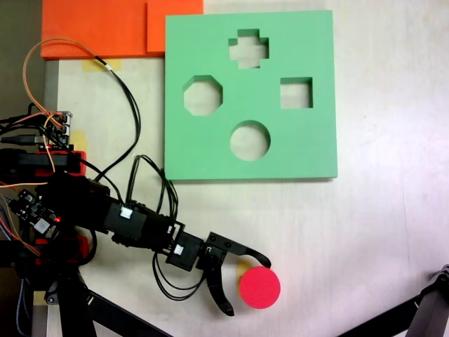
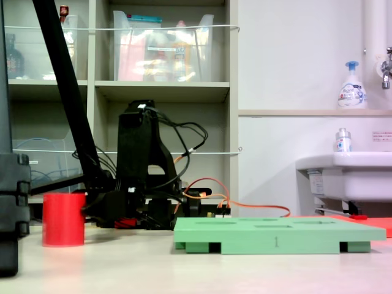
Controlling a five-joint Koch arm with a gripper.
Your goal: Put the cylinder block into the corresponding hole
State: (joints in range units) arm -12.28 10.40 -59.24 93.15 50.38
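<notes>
— Two black jaws of the gripper (image 1: 247, 284) stand spread wide apart in the top-down fixed view, one reaching toward the upper edge of the cylinder block (image 1: 259, 287), the other ending just beside its lower left edge. Nothing is held.

— Does either jaw touch the block?

— The upper tip lies at the block's rim; whether it touches, I cannot tell. The block stands upright on the table (image 1: 379, 232), in the mouth of the spread jaws. In the low fixed view it is the red cylinder (image 2: 63, 219) standing on the tabletop in front of the arm.

— And the holes?

— Up and away from the gripper, well apart from it, lies the green foam board (image 1: 210, 151), flat on the table. The round hole (image 1: 250, 140) is the cutout nearest the gripper; beyond it are an octagonal cutout (image 1: 203, 96), a square cutout (image 1: 296, 93) and a cross cutout (image 1: 248, 48). All four show bare table through them.

— Anything in between?

— Only open tabletop between block and board. Black cables (image 1: 133, 112) loop up beside the board's left edge, and orange foam sheets (image 1: 98, 28) lie past its far corner.
</notes>
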